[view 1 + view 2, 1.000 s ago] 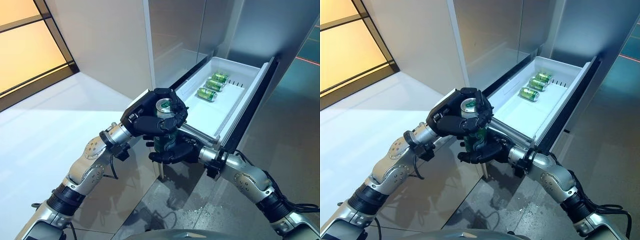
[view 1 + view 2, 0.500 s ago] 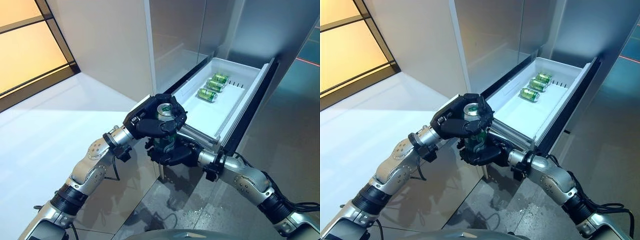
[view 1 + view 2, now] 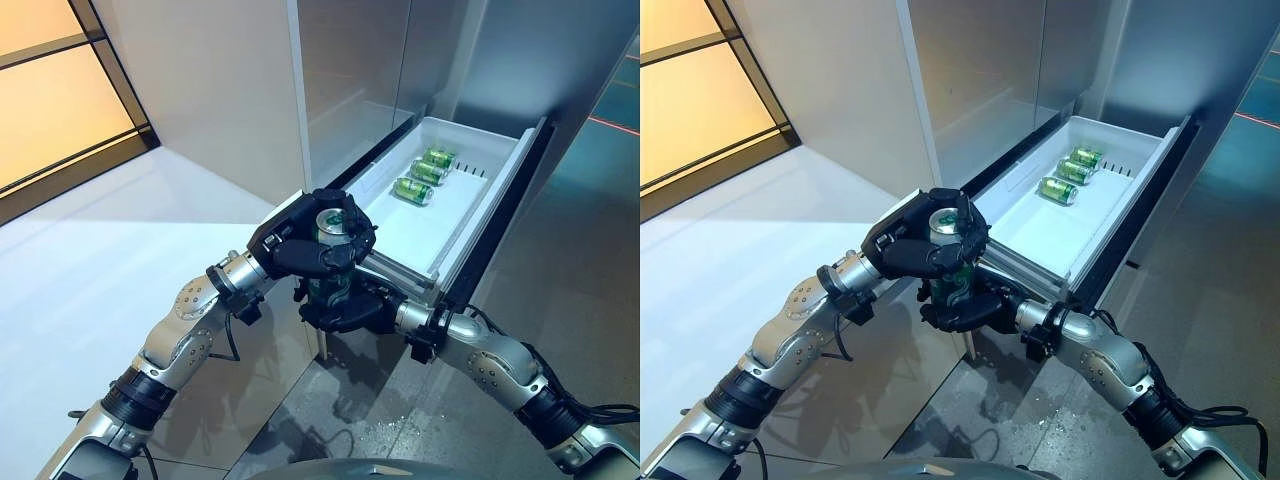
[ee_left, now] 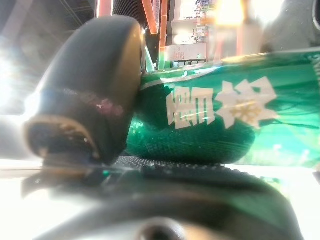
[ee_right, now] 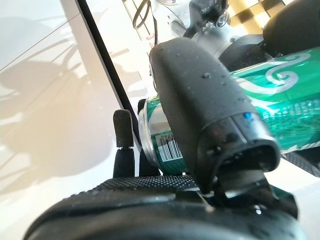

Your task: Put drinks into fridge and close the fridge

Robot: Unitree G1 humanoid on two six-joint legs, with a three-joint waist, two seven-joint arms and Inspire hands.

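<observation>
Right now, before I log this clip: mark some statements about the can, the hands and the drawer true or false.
1. Both hands grip the same green can. True: the left hand wraps its top, the right hand its lower part.
2. The fridge drawer is shut. False: it is pulled out.
3. Three cans lie on their sides in the drawer. True.
4. The held can is lying flat. False: it stands upright, its silver top facing up.
5. The held can is already inside the drawer. False: it is held just outside the drawer's near corner.
</observation>
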